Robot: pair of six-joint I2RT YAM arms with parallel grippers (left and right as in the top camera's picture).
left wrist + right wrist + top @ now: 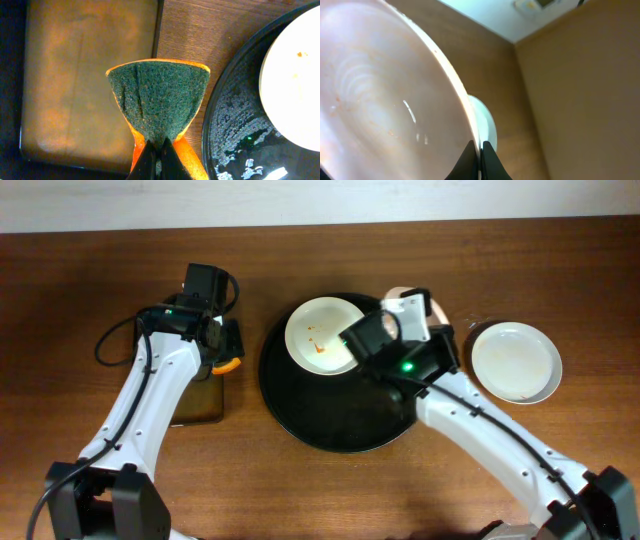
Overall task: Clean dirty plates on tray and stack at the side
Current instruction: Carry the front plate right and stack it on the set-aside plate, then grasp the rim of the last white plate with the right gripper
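The right gripper [479, 151] pinches the rim of a tilted round white plate [380, 100] at the upper right of the large round black glossy tray [300, 405]. The plate looks stiff, slick and breakable, so a firm rim hold suits it. Another smeared plate [322, 335] lies in the tray. The left gripper [159, 154] clamps a green-faced orange sponge [160, 95].

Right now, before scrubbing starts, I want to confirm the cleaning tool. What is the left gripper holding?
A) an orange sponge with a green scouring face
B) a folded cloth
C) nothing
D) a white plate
A: in the left wrist view, the left gripper is pinched shut on the sponge, which shows a green scouring face and orange edges.
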